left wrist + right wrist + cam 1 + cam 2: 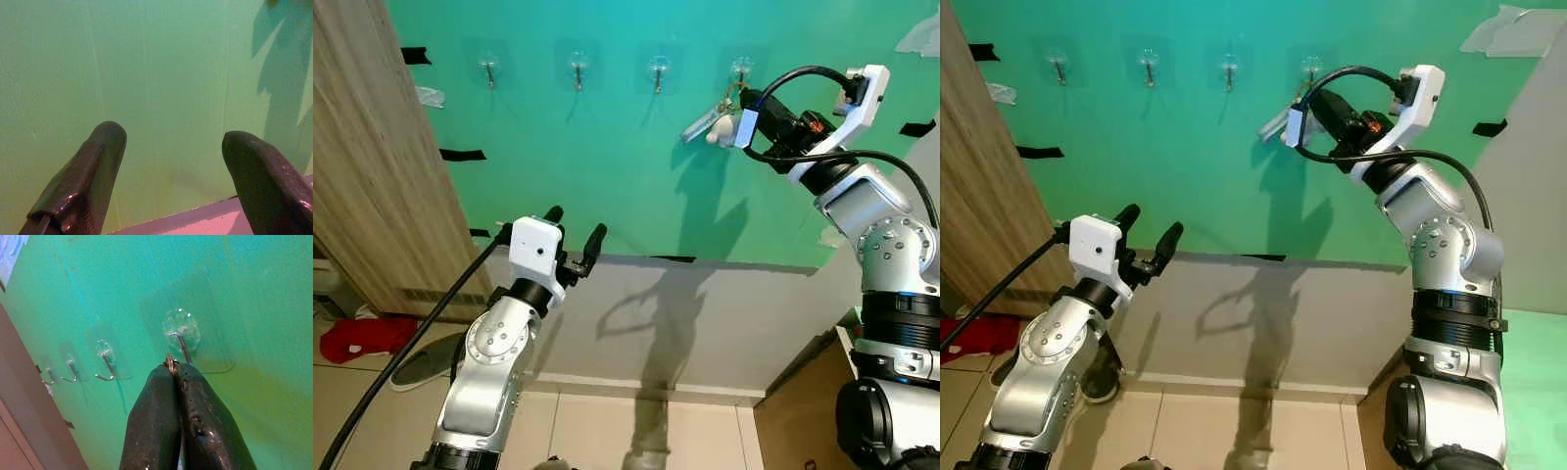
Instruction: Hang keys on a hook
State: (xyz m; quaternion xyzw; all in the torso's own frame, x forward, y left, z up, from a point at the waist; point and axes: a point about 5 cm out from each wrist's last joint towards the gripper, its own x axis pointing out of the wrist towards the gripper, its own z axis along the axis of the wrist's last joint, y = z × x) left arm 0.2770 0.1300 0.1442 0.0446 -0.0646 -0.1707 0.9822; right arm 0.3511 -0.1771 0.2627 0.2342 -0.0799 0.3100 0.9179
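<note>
Several clear adhesive hooks run in a row along the green wall. My right gripper (741,98) is raised to the rightmost hook (741,70) and is shut on the key ring (169,362), which sits just at that hook's metal prong (182,346). The keys (703,125) with a white charm (723,129) dangle below the fingers, to their left. My left gripper (576,231) stands open low in front of the wall, holding nothing; its two black fingers (83,181) face bare green wall.
Three free hooks (578,70) lie to the left of the rightmost one. A wooden panel (372,166) stands at the left, black tape strips (462,154) mark the wall, a red cloth (362,338) lies on the floor and a cardboard box (803,401) sits low right.
</note>
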